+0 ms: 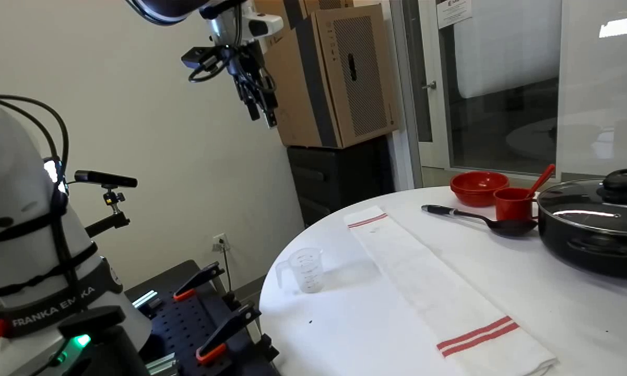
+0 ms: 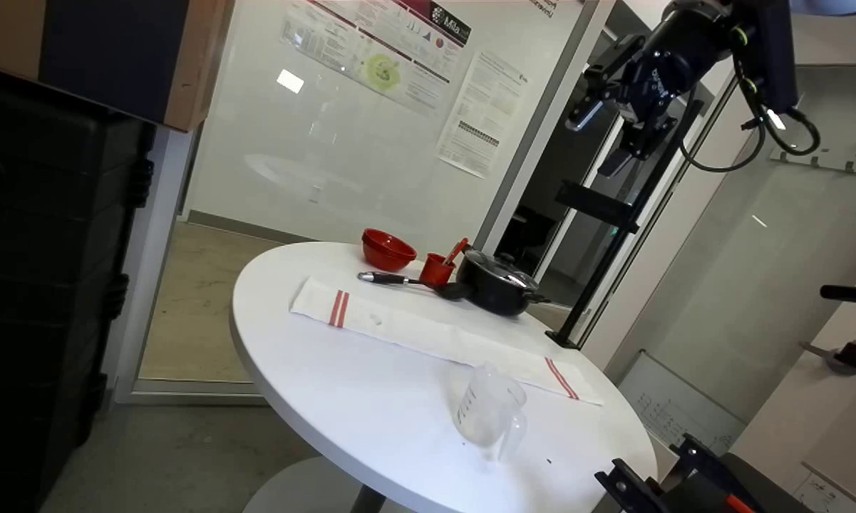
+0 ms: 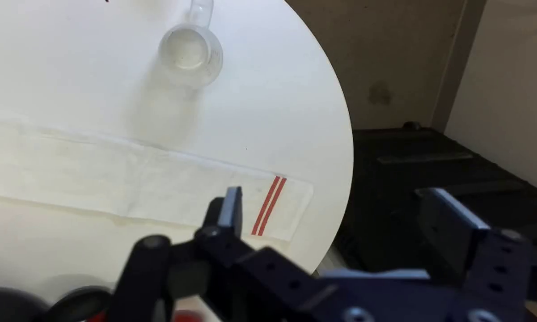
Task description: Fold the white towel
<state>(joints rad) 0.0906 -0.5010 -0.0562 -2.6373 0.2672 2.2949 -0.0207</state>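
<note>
There hangs the black two-fingered gripper (image 2: 597,144), up high, jaws wide apart, while down on the round white table (image 1: 355,334) the thin white cloth towel (image 1: 436,287), red-striped near both ends, lies in a long strip between the clear plastic measuring cup (image 1: 307,271) and the black long-handled spoon (image 1: 496,224).

The robot arm base (image 1: 42,312) bears "FRANKA EMIKA", partly hidden. A poster (image 2: 381,53) bears "Mila"; its smaller print is illegible.
</note>
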